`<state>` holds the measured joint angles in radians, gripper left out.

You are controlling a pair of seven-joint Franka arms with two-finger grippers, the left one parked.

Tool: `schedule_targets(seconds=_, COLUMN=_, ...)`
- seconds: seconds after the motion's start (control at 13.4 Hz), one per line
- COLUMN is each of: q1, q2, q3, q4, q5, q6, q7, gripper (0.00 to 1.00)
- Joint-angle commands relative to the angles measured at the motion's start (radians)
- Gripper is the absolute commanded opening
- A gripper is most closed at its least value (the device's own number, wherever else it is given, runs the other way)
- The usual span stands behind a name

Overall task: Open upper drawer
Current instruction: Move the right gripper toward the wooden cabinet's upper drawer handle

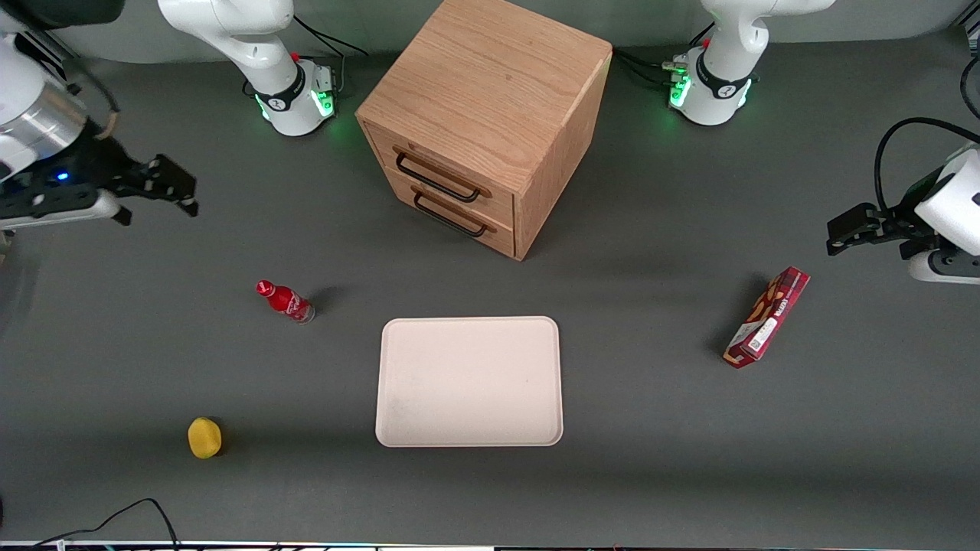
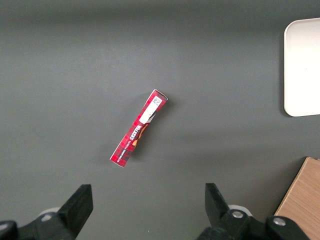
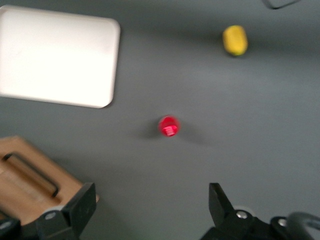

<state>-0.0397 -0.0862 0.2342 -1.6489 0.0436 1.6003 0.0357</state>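
The wooden cabinet (image 1: 490, 92) stands at the middle of the table, farther from the front camera than the tray. Its upper drawer (image 1: 429, 158) is closed, with a thin black bar handle (image 1: 438, 180). The lower drawer (image 1: 475, 228) sits below it, also closed. My right gripper (image 1: 157, 210) hangs open and empty above the table, toward the working arm's end and well apart from the cabinet. In the right wrist view the gripper (image 3: 150, 205) is wide open over bare table, and a corner of the cabinet (image 3: 25, 192) with a black handle shows beside one finger (image 3: 82, 202).
A red bottle (image 1: 285, 301) stands between the gripper and the white tray (image 1: 468, 380). A yellow object (image 1: 204, 438) lies nearer the front camera. A red box (image 1: 767, 316) lies toward the parked arm's end. The bottle (image 3: 169, 126) also shows in the right wrist view.
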Motion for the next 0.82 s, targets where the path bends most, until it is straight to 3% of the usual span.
schedule_targets(seconds=0.0, q1=0.004, q2=0.013, q3=0.078, q4=0.047, q5=0.086, q6=-0.068, q7=-0.022, gripper=1.00)
schedule_targets(seconds=0.22, q1=0.007, q2=0.032, q3=0.163, q4=0.064, q5=0.183, q6=-0.057, q7=-0.048, gripper=1.00)
schedule_targets(seconds=0.52, q1=0.011, q2=0.135, q3=0.181, q4=0.087, q5=0.307, q6=-0.062, q7=-0.429, gripper=1.00)
schedule_targets(seconds=0.75, q1=0.011, q2=0.204, q3=0.226, q4=0.072, q5=0.374, q6=-0.071, q7=-0.482, gripper=1.00)
